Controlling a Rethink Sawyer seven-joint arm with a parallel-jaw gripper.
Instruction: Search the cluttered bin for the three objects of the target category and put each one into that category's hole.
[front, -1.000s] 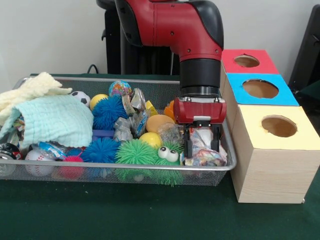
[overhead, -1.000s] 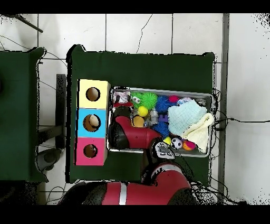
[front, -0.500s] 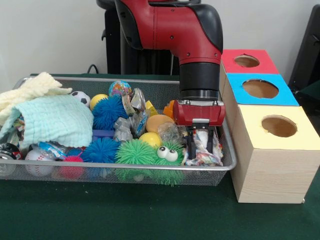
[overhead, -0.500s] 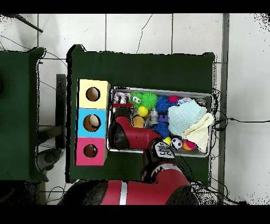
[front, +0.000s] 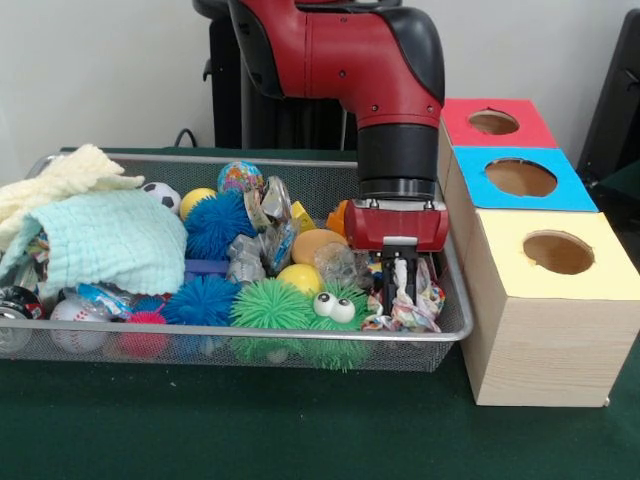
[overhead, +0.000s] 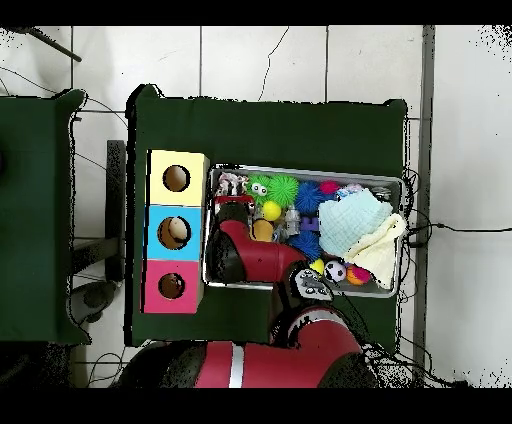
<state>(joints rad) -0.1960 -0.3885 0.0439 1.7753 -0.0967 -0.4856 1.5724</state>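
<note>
Your gripper (front: 403, 287) has its jaws clamped on the crumpled wrapper (front: 412, 305) in the bin (front: 250, 342) corner beside the yellow box (front: 552, 300). The wrapper sits directly under the jaws; lift straight up.

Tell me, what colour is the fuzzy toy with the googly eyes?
Bright green: the fuzzy toy shows best in the front view.

Dark green table cover (front: 300, 430); white tiled floor (overhead: 260, 60) around; second table (overhead: 35, 220) beside.
</note>
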